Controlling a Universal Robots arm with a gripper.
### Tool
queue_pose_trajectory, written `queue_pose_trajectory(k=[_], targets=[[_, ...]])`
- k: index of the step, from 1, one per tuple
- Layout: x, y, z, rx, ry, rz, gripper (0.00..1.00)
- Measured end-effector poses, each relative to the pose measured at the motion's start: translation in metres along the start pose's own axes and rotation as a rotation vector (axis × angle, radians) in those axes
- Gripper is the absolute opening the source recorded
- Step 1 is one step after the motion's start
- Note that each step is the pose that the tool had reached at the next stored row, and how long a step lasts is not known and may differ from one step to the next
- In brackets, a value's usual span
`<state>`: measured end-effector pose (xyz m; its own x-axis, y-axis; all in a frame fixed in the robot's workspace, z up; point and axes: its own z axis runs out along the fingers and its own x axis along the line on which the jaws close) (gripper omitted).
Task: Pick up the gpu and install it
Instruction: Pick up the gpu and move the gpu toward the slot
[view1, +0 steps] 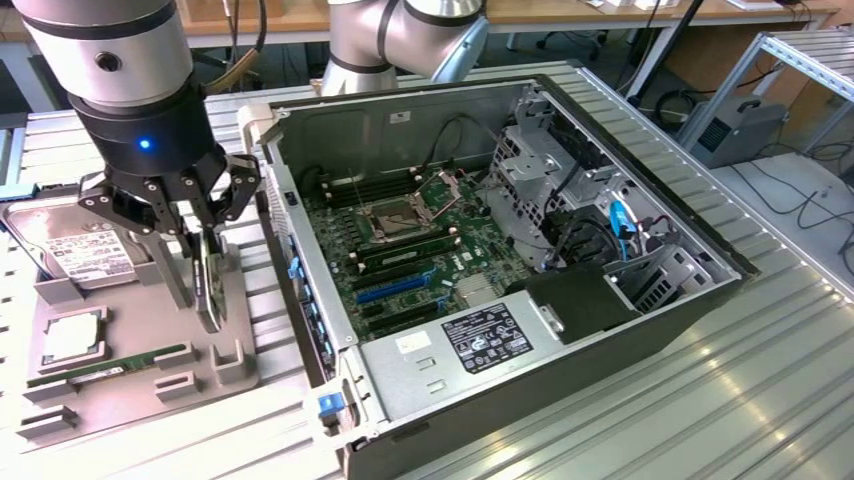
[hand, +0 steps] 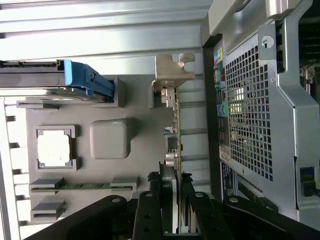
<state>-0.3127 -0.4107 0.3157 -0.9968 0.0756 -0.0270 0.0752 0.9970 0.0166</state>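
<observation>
Well, the gripper (view1: 198, 232) has its jaws pinching the top edge of the gpu (view1: 208, 285). The card stands upright and edge-on over the grey tray (view1: 120, 395), at nine o'clock from the open computer case (view1: 574, 390) in the exterior view. I can't tell whether it has cleared its holder. The grasp looks made, but the card isn't yet installed in the case.

- Exterior view: high and off the arm, looking steeply down on the open computer case (view1: 534, 250) and grey parts tray (view1: 134, 325) on the slatted bench (view1: 747, 400).
- Wrist view: close, facing down past the gripper (hand: 176, 176).
- Shared: the tray, the gpu (hand: 176, 120), and the case wall beside the tray.
</observation>
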Motion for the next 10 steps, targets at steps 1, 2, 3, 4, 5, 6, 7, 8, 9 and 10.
queue_pose_trajectory(k=[1,2,3,4,5,6,7,8,9,10], targets=[[0.0000,0.0000,-0.0008,0.0000,-0.0001,0.000,0.27],[-0.0001,0.0000,-0.0018,0.0000,-0.0001,0.000,0.27],[-0.0001,0.0000,-0.0031,0.0000,-0.0001,0.000,0.27],[-0.0001,0.0001,-0.0041,-0.0001,-0.0001,0.000,0.27],[-0.0002,0.0001,-0.0051,0.0000,0.0000,0.000,0.27],[-0.0002,0.0001,-0.0060,0.0000,0.0000,0.000,0.27],[-0.0002,0.0001,-0.0071,0.0000,0.0000,0.000,0.27],[-0.0002,0.0002,-0.0080,0.0000,-0.0001,0.000,0.27],[-0.0003,0.0002,-0.0091,0.0000,-0.0001,0.000,0.27],[-0.0003,0.0002,-0.0101,-0.0001,-0.0001,0.000,0.27]])
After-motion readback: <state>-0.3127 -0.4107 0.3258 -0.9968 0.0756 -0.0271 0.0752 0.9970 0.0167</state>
